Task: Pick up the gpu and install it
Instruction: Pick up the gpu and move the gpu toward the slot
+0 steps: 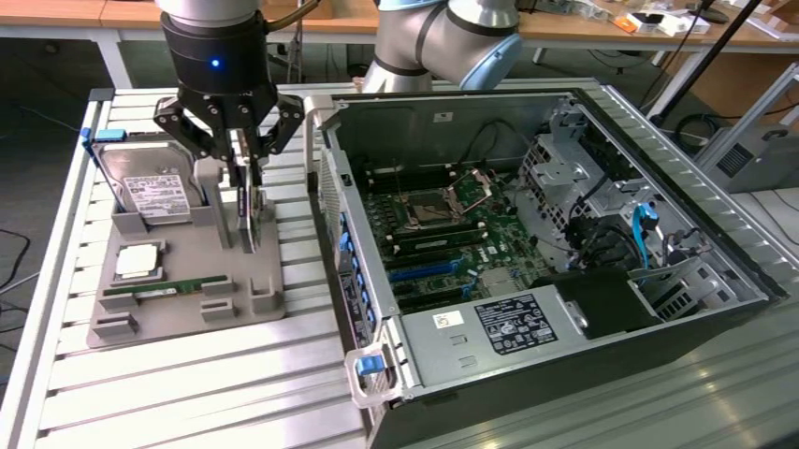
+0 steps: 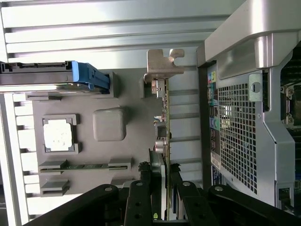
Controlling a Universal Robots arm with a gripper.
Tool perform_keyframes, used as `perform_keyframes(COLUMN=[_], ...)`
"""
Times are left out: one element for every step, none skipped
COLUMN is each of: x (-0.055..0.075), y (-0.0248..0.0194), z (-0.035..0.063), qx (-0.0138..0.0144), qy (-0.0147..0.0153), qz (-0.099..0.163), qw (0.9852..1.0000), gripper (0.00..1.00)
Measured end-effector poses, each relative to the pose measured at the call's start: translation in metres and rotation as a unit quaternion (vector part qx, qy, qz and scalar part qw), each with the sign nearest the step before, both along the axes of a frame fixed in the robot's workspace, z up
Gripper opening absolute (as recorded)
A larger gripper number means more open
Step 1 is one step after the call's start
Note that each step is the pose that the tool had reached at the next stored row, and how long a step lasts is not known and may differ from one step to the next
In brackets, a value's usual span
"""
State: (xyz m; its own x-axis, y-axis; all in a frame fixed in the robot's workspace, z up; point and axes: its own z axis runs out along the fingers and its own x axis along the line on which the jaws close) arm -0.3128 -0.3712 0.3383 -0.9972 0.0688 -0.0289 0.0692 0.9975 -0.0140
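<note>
One check first: what do you see in the claw?
— You see the claw (image 1: 246, 182) (image 2: 160, 165) clamped on the thin dark brownish expansion card with a silver metal end bracket (image 1: 254, 217) (image 2: 165, 122), one finger against each flat face.
— Where do you locate that card?
— You locate it standing upright on edge at the grey plastic holder tray (image 1: 175, 313), on the tray side nearest the open black computer case (image 1: 562, 234). The tray rests on the slatted metal table (image 1: 187, 393). In the wrist view, the bracket sits at the card end farthest from the fingers.
— What else do you note on the tray?
— You note a silver hard drive with a white label (image 1: 156, 192), a square silver processor chip (image 1: 138, 262) and a narrow green RAM stick (image 1: 163, 288), all towards the exterior view's left of the card.
</note>
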Motion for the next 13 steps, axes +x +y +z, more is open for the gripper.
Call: perform_keyframes(x=[0.0, 0.0, 0.0, 0.0, 0.0, 0.0, 0.0, 0.0, 0.0, 0.0, 0.0, 0.0, 0.0], y=[0.0, 0.0, 0.0, 0.0, 0.0, 0.0, 0.0, 0.0, 0.0, 0.0, 0.0, 0.0, 0.0], z=[0.0004, 0.0008, 0.0009, 0.0012, 0.0015, 0.0017, 0.002, 0.0023, 0.0025, 0.003, 0.0034, 0.0039, 0.0042], qx=[0.0, 0.0, 0.0, 0.0, 0.0, 0.0, 0.0, 0.0, 0.0, 0.0, 0.0, 0.0, 0.0], qy=[0.0, 0.0, 0.0, 0.0, 0.0, 0.0, 0.0, 0.0, 0.0, 0.0, 0.0, 0.0, 0.0], qz=[0.0, 0.0, 0.0, 0.0, 0.0, 0.0, 0.0, 0.0, 0.0, 0.0, 0.0, 0.0, 0.0], qw=[1.0, 1.0, 1.0, 1.0, 1.0, 1.0, 1.0, 1.0, 1.0, 1.0, 1.0, 1.0, 1.0], gripper=[0.27, 0.27, 0.27, 0.27, 0.27, 0.27, 0.27, 0.27, 0.27, 0.27, 0.27, 0.27, 0.27])
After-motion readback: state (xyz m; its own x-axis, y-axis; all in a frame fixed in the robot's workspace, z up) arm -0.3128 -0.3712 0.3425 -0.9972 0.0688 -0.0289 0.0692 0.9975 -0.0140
